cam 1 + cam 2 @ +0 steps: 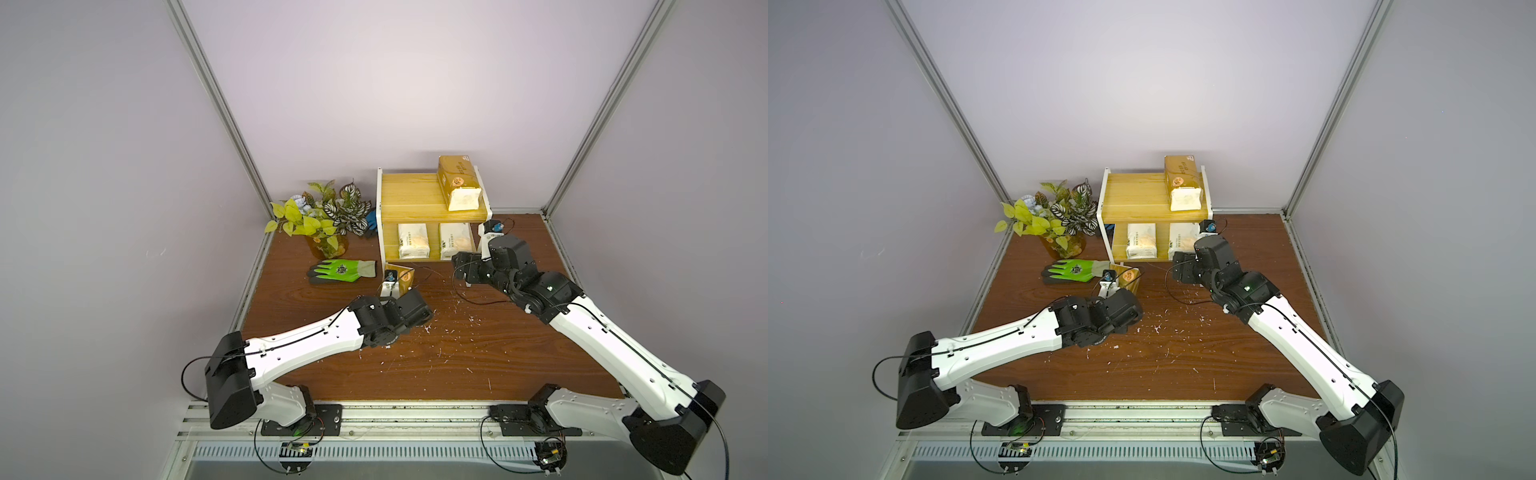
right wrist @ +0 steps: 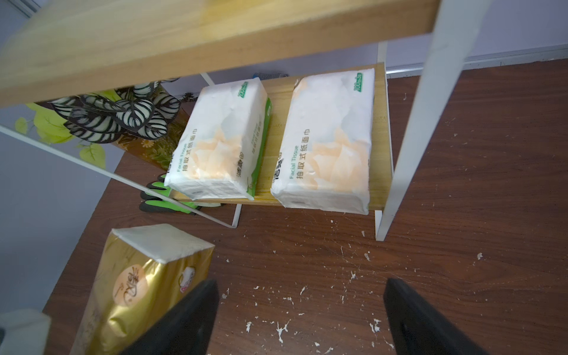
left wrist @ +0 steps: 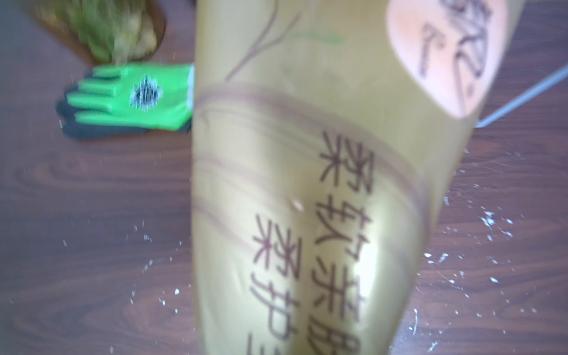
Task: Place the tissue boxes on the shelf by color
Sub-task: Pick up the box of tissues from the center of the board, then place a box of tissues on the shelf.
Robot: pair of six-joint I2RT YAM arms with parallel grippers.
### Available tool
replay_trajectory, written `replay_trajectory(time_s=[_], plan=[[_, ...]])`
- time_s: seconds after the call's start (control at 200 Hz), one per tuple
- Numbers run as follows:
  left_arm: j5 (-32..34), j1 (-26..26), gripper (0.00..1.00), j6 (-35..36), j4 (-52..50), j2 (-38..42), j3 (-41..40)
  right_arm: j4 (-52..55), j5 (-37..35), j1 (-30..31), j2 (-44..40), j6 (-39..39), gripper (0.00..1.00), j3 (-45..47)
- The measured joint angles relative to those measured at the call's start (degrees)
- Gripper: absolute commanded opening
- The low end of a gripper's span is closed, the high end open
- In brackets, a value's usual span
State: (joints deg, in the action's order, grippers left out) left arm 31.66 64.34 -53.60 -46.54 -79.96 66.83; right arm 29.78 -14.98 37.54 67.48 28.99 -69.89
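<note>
Labels as I read them from my station:

- White tissue pack (image 2: 215,138) beside plant (image 2: 123,113), on lower shelf board (image 2: 380,129): green "Facial Tissue", "抽取式纸面巾" alongside, green "100" tag at far end. Side print too blurred.
- Second white tissue pack (image 2: 325,147): "Facial Tissue", "抽取式纸面巾", green "100" tag likewise.
- Gold tissue pack (image 3: 307,184), left wrist view: brown columns. I make out "柔软亲肤" and "柔护"; rest cut off.
- Orange round mark (image 3: 445,46) on it: brush script, can't read.
- Gold pack on top board (image 1: 457,183): print too small.
- Green glove (image 3: 132,95): round emblem, illegible.
</note>
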Motion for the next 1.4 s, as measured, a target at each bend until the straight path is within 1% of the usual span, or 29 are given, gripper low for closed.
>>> replay_trajectory(time_s=[0.125,0.235,0.41,0.51,0.6,0.681,0.731,0.801,0.846,0.966,1.121,1.261,1.281,1.336,1.401], plan=[[5.2,5.1,0.01,2.7,-0.1,0.0,2.0,0.0,-0.3,0.0,0.0,0.0,0.92,0.0],[9.3,7.8,0.01,3.7,-0.1,0.0,4.2,0.1,-1.2,0.0,0.0,-0.3,0.91,0.0],[15.2,8.4,0.01,4.3,-0.3,1.0,5.7,0.9,-2.8,0.0,0.0,-1.0,0.92,-0.8],[18.1,8.4,0.03,5.3,-0.8,1.2,7.8,1.3,-4.3,0.0,-0.1,-1.5,0.92,-1.7],[20.2,8.4,0.06,7.3,-1.3,0.8,11.5,1.4,-5.6,0.0,-0.7,-1.8,0.92,-1.9],[21.5,8.2,0.1,9.7,-1.4,-0.7,17.2,1.6,-6.2,0.0,-1.4,-2.0,0.92,-1.9],[21.8,7.6,0.13,11.6,-1.2,-1.9,21.3,1.6,-6.3,0.0,-1.8,-2.0,0.92,-1.9],[21.2,6.1,0.23,13.5,-1.0,-3.1,26.0,1.7,-6.6,0.0,-2.4,-2.0,0.92,-1.9],[20.9,4.6,0.26,14.5,-0.9,-3.8,28.5,1.8,-6.9,0.0,-2.6,-2.0,0.92,-1.9],[21.5,0.0,0.27,18.4,-0.9,-7.1,36.8,1.8,-7.4,0.0,-3.2,-2.0,0.92,-1.9],[20.8,-4.1,0.29,23.0,-0.7,-12.7,46.7,1.9,-7.5,0.0,-3.6,-2.0,0.92,-1.9],[19.0,-6.8,0.3,26.0,-0.7,-17.7,52.3,2.3,-7.7,0.0,-4.0,-2.0,0.92,-1.9],[18.7,-7.1,0.31,26.3,-0.7,-18.3,52.9,2.3,-7.7,0.0,-4.1,-2.0,0.92,-1.9],[18.0,-8.1,0.37,27.2,-0.8,-20.0,54.5,2.5,-7.8,0.0,-4.4,-2.1,0.92,-1.9],[16.9,-9.2,0.37,27.8,-0.9,-21.7,56.1,2.7,-8.0,0.0,-4.8,-2.2,0.92,-1.9]])
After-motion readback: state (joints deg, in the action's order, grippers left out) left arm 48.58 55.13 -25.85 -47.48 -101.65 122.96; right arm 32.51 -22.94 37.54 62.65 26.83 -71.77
